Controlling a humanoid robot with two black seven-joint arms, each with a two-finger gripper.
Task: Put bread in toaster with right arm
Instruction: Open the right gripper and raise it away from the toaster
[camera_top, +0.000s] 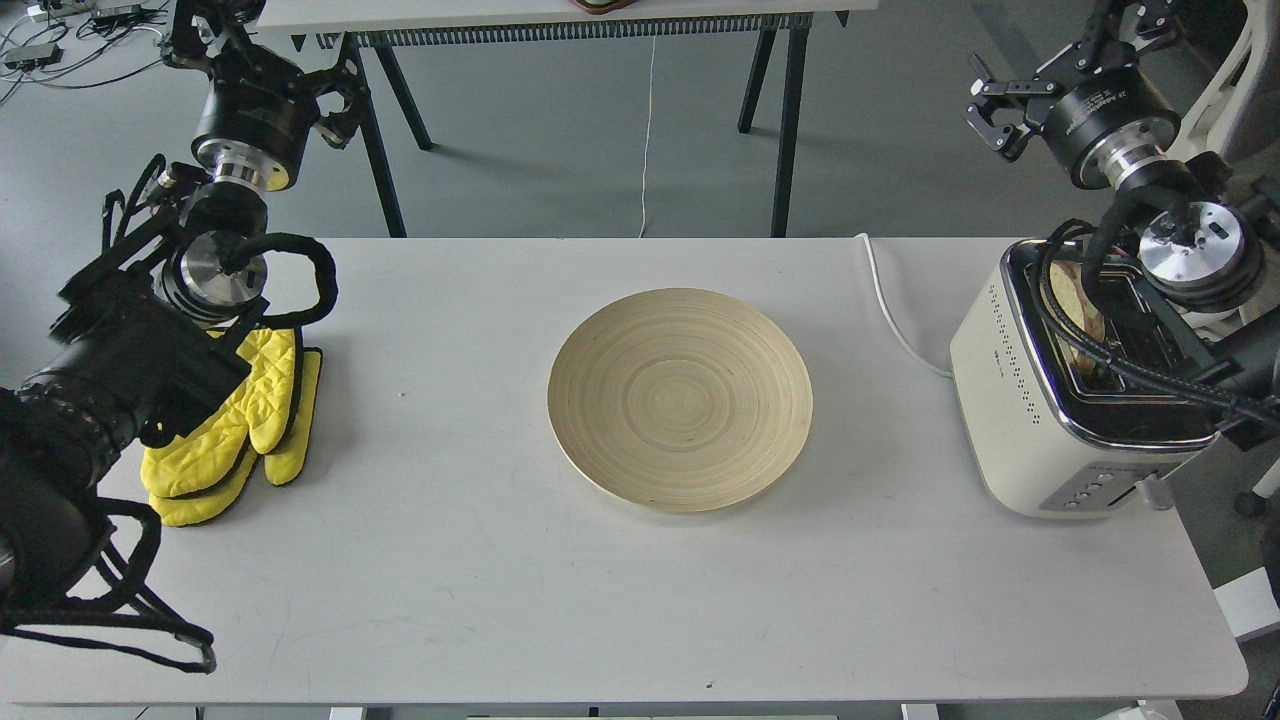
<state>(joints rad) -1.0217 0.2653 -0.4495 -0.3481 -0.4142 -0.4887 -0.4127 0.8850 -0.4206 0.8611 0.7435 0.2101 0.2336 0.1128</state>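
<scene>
The cream-white toaster stands at the table's right end. The bread stands upright in its left slot, sticking out of the top, partly hidden behind a black cable of my right arm. My right arm comes in from the right and lies over the toaster top. My right gripper is raised beyond the table's far edge, above and behind the toaster, with its fingers apart and empty. My left gripper is at the far left, off the table, fingers apart and empty.
A round bamboo plate lies at the table's middle. Yellow oven mitts lie at the left, by my left arm. The toaster's white cord runs to the far edge. A second table with black legs stands behind.
</scene>
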